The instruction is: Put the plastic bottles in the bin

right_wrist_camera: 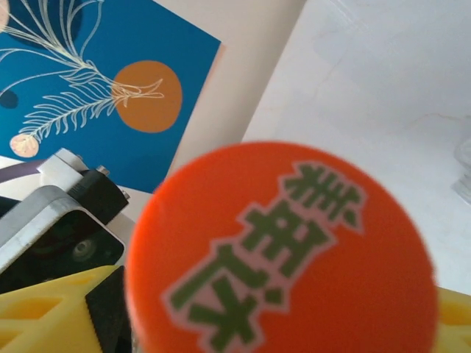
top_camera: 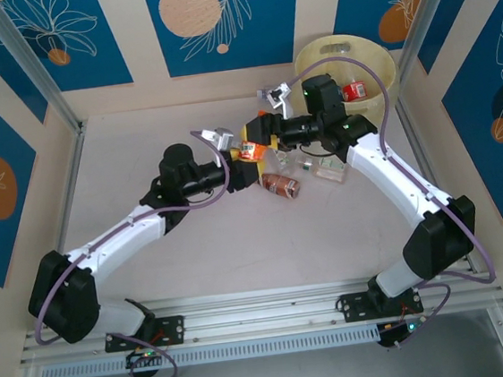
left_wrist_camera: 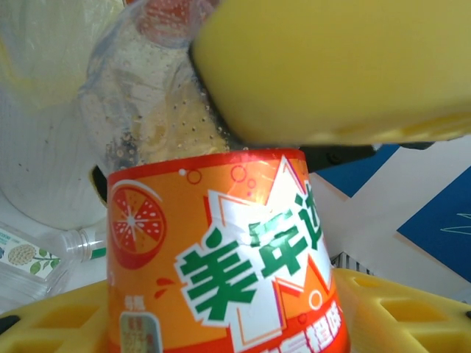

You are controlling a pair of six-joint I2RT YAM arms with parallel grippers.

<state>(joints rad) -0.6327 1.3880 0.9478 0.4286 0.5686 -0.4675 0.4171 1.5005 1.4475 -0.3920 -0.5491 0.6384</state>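
An orange-labelled plastic bottle hangs above the table between the two arms. My left gripper is shut on its labelled body, a yellow finger on each side. My right gripper meets it from the other end, one yellow pad lying across the clear shoulder; its orange cap faces the right wrist camera between the fingers. The pale yellow bin stands at the back right, holding a red-labelled bottle. A brown bottle lies on the table.
Two clear bottles lie under the right arm's forearm, and another with a green label lies low in the left wrist view. Aluminium posts and panelled walls close in the table.
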